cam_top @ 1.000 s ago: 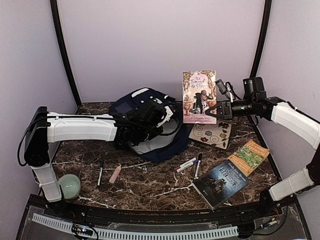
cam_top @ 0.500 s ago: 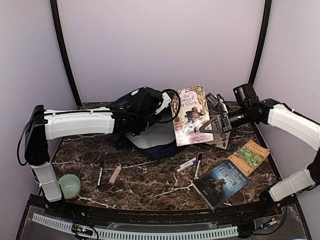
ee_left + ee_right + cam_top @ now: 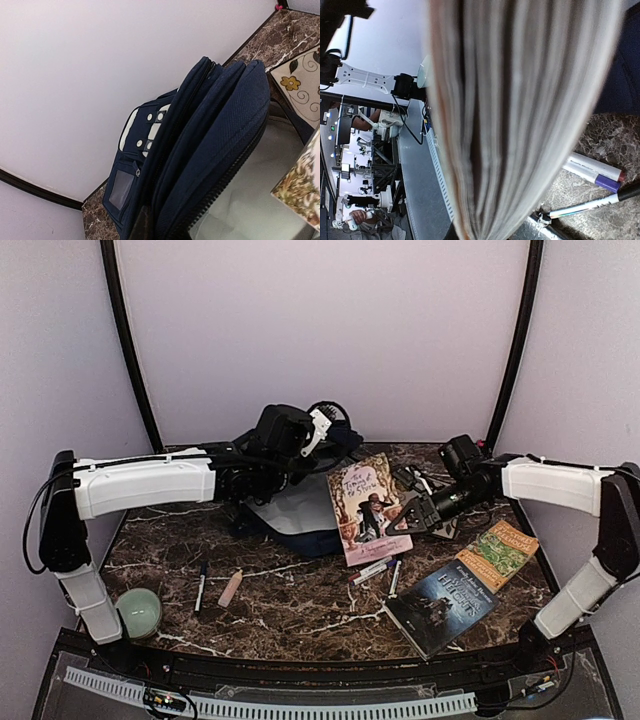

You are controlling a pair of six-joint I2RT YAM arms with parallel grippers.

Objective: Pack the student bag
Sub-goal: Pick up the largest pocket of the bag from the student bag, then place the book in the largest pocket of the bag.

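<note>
Toward the back centre of the marble table (image 3: 300, 625): student bag (image 3: 292, 522), navy, lying with its mouth gaping to the right and pale grey lining on show. Upper rim of that mouth raised off the table, pinched in the left gripper (image 3: 322, 426), clamped fully down on the fabric. Seen from the left wrist: zipper rows, white patches and grey lining.

Just right of the mouth, tilted: illustrated paperback (image 3: 368, 508), clamped at its right edge by the right gripper (image 3: 405, 520), closed hard on it. Cannot tell whether its lower edge touches the table. Page edges across most of the right wrist view.

Flat under the right arm: floral notebook (image 3: 300, 85). Close below the paperback: 3 markers (image 3: 372, 570). Further right and nearer: green-and-orange book (image 3: 500, 552), touching a dark-covered book (image 3: 442, 602). Well apart at front left: black pen (image 3: 201, 585), pinkish stick (image 3: 231, 588), pale green round object (image 3: 140, 612).
</note>
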